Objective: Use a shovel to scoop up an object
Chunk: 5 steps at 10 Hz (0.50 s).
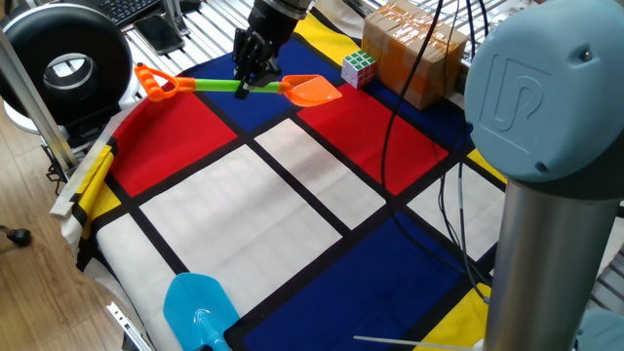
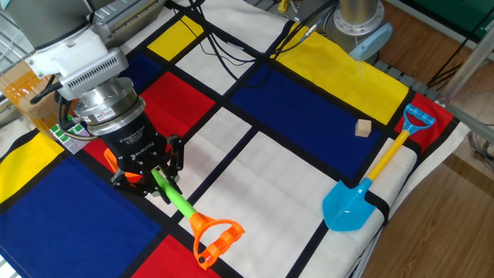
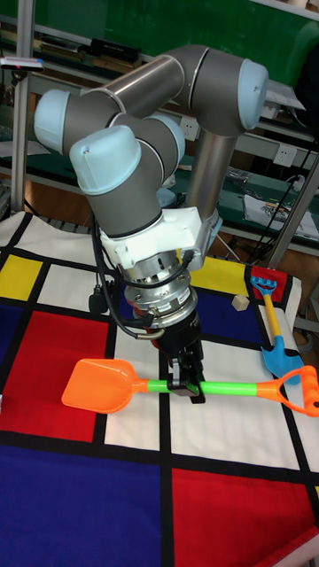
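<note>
My gripper (image 1: pixel 248 84) is shut on the lime-green shaft of the shovel (image 1: pixel 215 86) and holds it roughly level well above the cloth. Its orange blade (image 1: pixel 312 91) points toward the object, a small Rubik's cube (image 1: pixel 358 66), with a short gap between them. The cube stands on the cloth beside the cardboard box. In the other fixed view the gripper (image 2: pixel 160 183) hides most of the blade, and the D-handle (image 2: pixel 215 235) sticks out toward the camera. The tall fixed view shows the gripper (image 3: pixel 187 386) pinching the shovel (image 3: pixel 99 384) mid-shaft; the cube is out of sight there.
A brown cardboard box (image 1: pixel 419 47) stands right behind the cube. A light-blue shovel (image 2: pixel 353 203) lies at the far corner of the checked cloth (image 1: pixel 292 185), near a small wooden block (image 2: pixel 363 127). Cables (image 1: pixel 400 97) hang over the cloth. A black round device (image 1: pixel 66 64) sits off the table's left.
</note>
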Tool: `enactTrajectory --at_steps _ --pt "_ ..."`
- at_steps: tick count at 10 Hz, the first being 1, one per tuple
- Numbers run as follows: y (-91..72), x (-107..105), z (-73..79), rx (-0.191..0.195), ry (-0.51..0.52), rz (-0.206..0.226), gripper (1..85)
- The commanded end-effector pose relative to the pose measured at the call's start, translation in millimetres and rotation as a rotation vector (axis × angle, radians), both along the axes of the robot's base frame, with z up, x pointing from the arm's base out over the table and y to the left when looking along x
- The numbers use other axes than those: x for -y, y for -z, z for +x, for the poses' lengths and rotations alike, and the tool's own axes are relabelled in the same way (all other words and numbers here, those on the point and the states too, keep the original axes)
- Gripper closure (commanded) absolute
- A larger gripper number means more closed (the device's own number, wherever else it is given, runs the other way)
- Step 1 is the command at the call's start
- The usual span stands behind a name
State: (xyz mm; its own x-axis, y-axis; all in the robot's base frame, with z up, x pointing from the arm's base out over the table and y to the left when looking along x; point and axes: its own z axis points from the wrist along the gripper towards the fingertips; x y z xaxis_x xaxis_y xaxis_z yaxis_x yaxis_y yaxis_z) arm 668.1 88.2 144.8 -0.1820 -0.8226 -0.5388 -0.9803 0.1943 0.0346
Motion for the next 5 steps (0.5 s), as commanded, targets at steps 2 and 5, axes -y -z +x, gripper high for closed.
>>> enactTrajectory --at_steps 2,5 --pt "3.0 9.1 1.2 0.001 0.006 -0.035 84.7" --pt "6.2 15.0 2.4 -0.001 0.019 -0.060 84.7"
